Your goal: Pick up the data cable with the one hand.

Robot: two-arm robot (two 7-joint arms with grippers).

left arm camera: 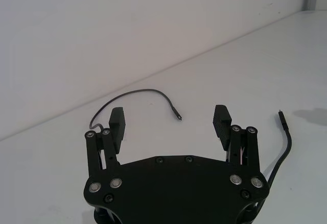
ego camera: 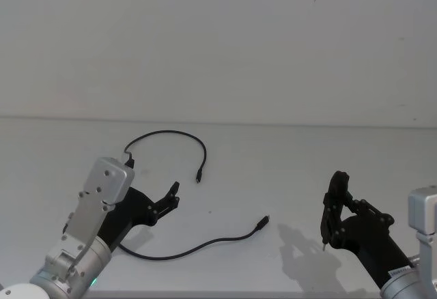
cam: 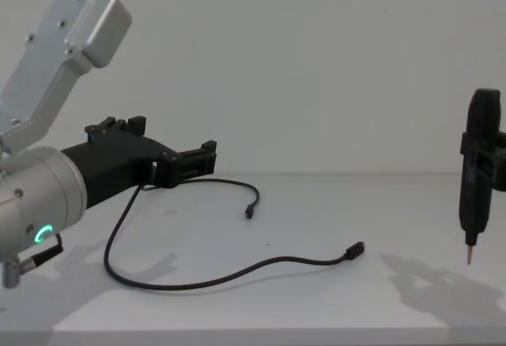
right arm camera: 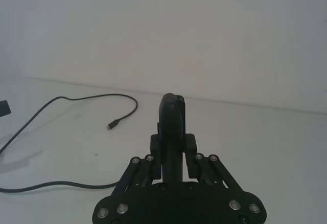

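Observation:
The data cable (ego camera: pixel 179 250) is a thin black cord lying loose on the white table. It curls in an arc (ego camera: pixel 164 133) at the back, passes under my left arm, and runs forward to a plug (ego camera: pixel 263 222). Its other plug (ego camera: pixel 199 177) lies near the middle. My left gripper (ego camera: pixel 171 198) hovers above the table between the two runs, open, with nothing between its fingers (left arm camera: pixel 117 123). From the left wrist, one plug (left arm camera: pixel 178 115) lies just beyond the fingertips. At the right, my right gripper (ego camera: pixel 333 207) is shut on a black pen-like tool (cam: pixel 477 174), tip down.
The white table (ego camera: pixel 287 169) ends at a plain white wall behind. The pen tool's metal tip (cam: pixel 471 257) hangs a little above the table, right of the cable's near plug (cam: pixel 356 249). The table's front edge (cam: pixel 277 332) runs close below the cable.

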